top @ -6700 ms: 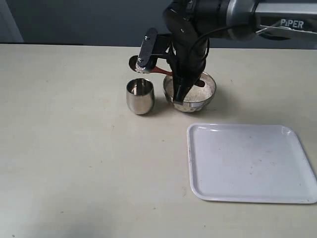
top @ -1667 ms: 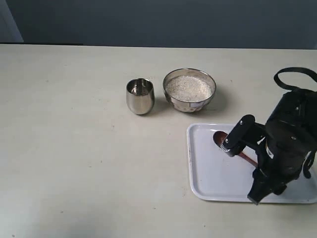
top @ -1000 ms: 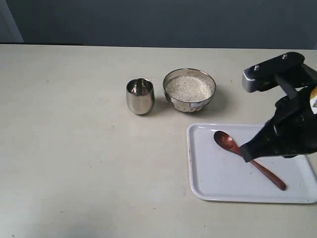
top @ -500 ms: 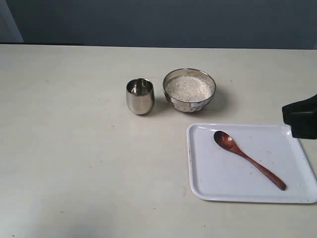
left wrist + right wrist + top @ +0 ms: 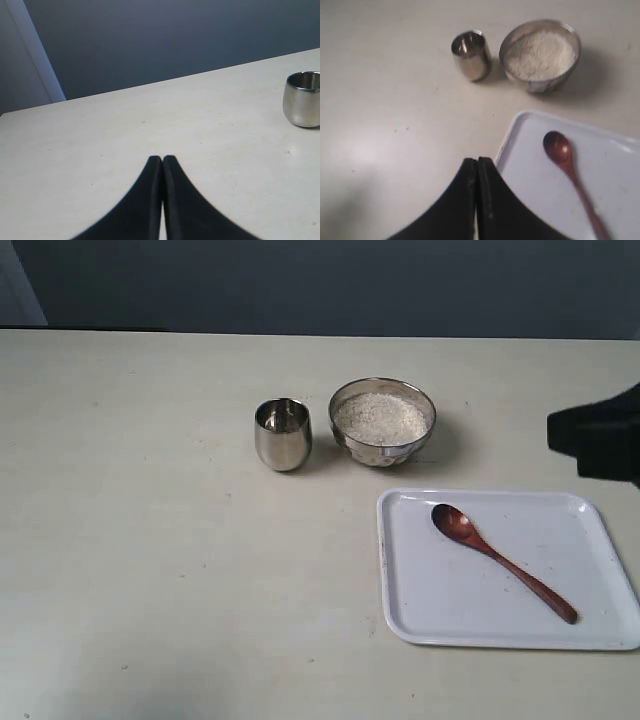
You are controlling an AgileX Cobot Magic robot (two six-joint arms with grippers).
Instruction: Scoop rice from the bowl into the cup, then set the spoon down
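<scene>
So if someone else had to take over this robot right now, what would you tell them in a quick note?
Left gripper: shut, empty, over the bare table, off to the cup's side.
Right gripper: shut, empty, raised by the white tray.
Things: the wooden spoon lies flat on the tray, its scoop end toward the bowl. The bowl holds rice. The steel cup stands upright beside it, not touching.
Done: the spoon is set down and released.
Left: probably nothing, but the views do not show whether rice is in the cup, so check that.
</scene>
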